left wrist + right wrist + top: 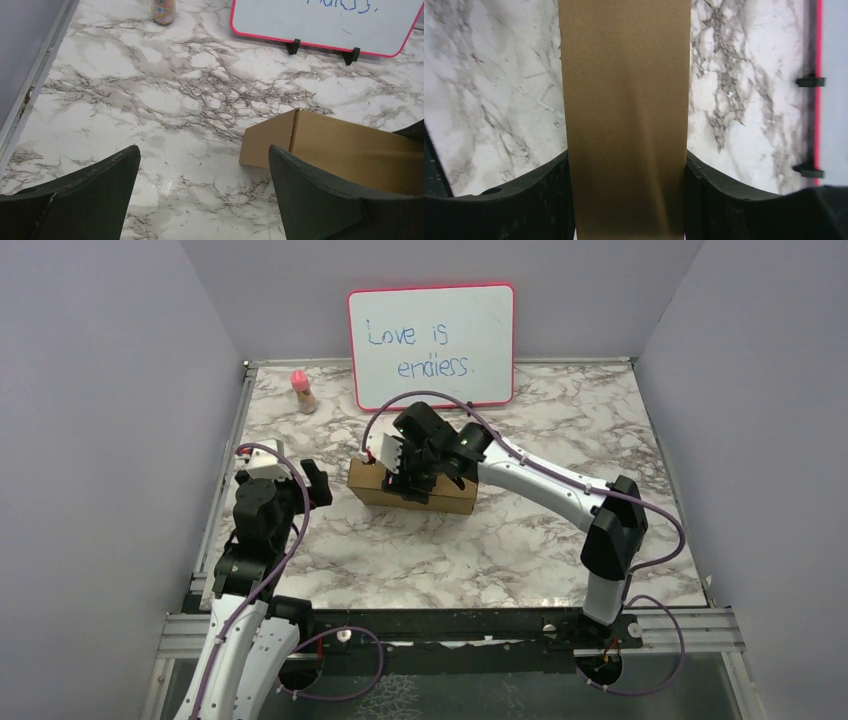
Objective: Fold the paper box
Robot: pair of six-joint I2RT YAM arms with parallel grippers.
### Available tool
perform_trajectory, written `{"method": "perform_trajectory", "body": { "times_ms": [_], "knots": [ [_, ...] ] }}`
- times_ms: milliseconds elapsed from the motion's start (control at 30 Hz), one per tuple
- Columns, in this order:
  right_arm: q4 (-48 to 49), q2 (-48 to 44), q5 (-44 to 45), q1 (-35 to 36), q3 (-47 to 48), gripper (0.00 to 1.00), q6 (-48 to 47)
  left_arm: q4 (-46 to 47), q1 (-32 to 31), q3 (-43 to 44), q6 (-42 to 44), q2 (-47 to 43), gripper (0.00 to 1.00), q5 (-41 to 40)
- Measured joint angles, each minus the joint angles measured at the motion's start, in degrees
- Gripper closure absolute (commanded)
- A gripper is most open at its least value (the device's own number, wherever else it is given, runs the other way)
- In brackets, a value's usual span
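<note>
1. Top view.
   - The paper box [432, 502], plain brown and shaped as a shallow rectangle, is seen held by the right claw over the marble table [560, 420].
   - It lies left of centre, in front of the red-framed whiteboard [432, 345] stood at the far edge.
   - The right claw [405, 475] is set down on the box's left half from above.
   - The left claw [314, 483] is held near the box's left end, apart from it.
   - A small pink-capped bottle [303, 390] is noted left of the whiteboard.

2. Left wrist view.
   - The left claw [204, 150] is spread wide; only bare table [100, 75] is seen between its fingers [85, 200].
   - One end of the paper box [350, 150] is seen at the right, partly hidden behind the right-hand finger. No contact with it can be made out.
   - The whiteboard's [325, 20] lower edge on two black feet and the bottle's [163, 10] base are cut off at the top.

3. Right wrist view.
   - The right claw [626, 160] is found pinching the paper box [626, 100].
   - The gap is filled by cardboard, and a finger [524, 200] is pressed against each long side.
   - Table [489, 75] is seen on both sides, and the whiteboard's [831, 50] red frame at the right edge.
</note>
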Motion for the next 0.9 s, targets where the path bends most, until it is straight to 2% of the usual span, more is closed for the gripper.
{"method": "perform_trajectory", "body": {
  "times_ms": [100, 200, 367, 433, 500, 633, 767, 900],
  "knots": [
    [1.7, -2.4, 7.8, 2.5, -2.9, 0.61, -3.0, 0.0, 0.0, 0.0, 0.0, -0.1, 0.01, -0.3],
    [7.2, -6.7, 16.1, 4.9, -10.0, 0.60, -7.8, 0.0, 0.0, 0.0, 0.0, -0.4, 0.01, -0.7],
    [23.8, -11.5, 26.3, 6.9, -26.2, 0.59, -17.7, -0.1, -0.3, 0.0, 0.0, -1.0, 0.01, -1.2],
    [34.1, -11.5, 30.4, 7.2, -33.2, 0.56, -22.1, -0.1, -0.3, 0.0, 0.0, -1.2, 0.01, -1.2],
    [42.9, -11.2, 33.1, 7.3, -38.2, 0.48, -25.4, -0.1, -0.5, 0.0, 0.0, -1.3, 0.01, -1.4],
    [55.0, -9.6, 36.4, 7.5, -44.3, 0.23, -28.7, -0.1, -0.6, 0.0, 0.0, -1.4, 0.01, -1.7],
    [55.8, -9.0, 37.1, 7.5, -44.3, 0.08, -27.3, -0.2, -0.6, 0.0, 0.0, -1.7, 0.01, -2.1],
    [49.7, -8.9, 36.4, 7.5, -41.8, 0.03, -22.4, -0.2, -0.6, 0.0, 0.0, -1.8, 0.01, -2.3]
  ]
}}
